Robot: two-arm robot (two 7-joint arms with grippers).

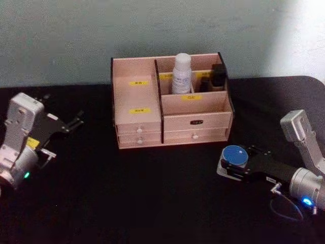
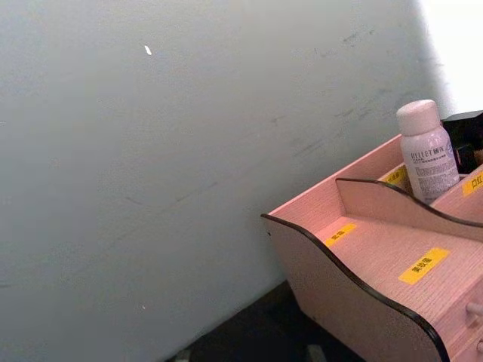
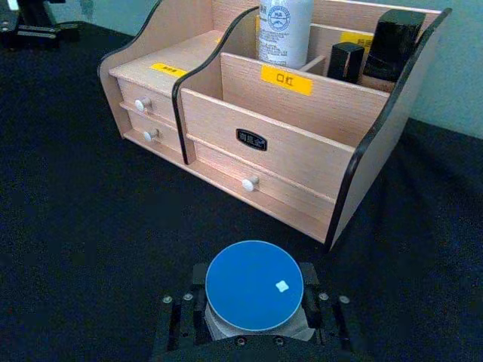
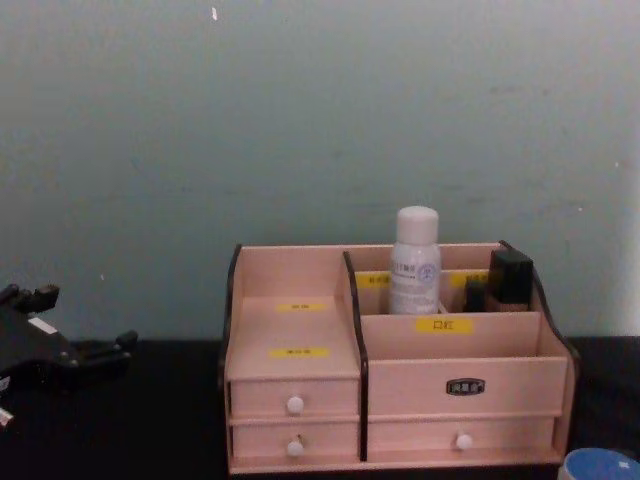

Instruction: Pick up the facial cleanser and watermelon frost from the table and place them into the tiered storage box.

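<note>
The tiered storage box [image 1: 134, 96] stands at the table's back centre, also seen in the chest view [image 4: 460, 360]. A white bottle, the facial cleanser [image 1: 181, 73] [image 4: 415, 262] [image 3: 285, 30] [image 2: 426, 151], stands upright in its rear compartment. The watermelon frost [image 1: 235, 154] [image 3: 254, 285] is a round jar with a blue lid, low over the table in front and to the right of the box. My right gripper [image 1: 229, 163] [image 3: 254, 305] is shut on it, one finger on each side. My left gripper [image 1: 78, 121] [image 4: 88, 320] hangs open at the far left, holding nothing.
Two black items [image 1: 217, 76] [image 3: 392, 45] occupy the box's rear right compartment. Small white-knobbed drawers [image 3: 247, 183] face me. The black table [image 1: 142, 193] spreads in front of the box, and a pale wall rises behind it.
</note>
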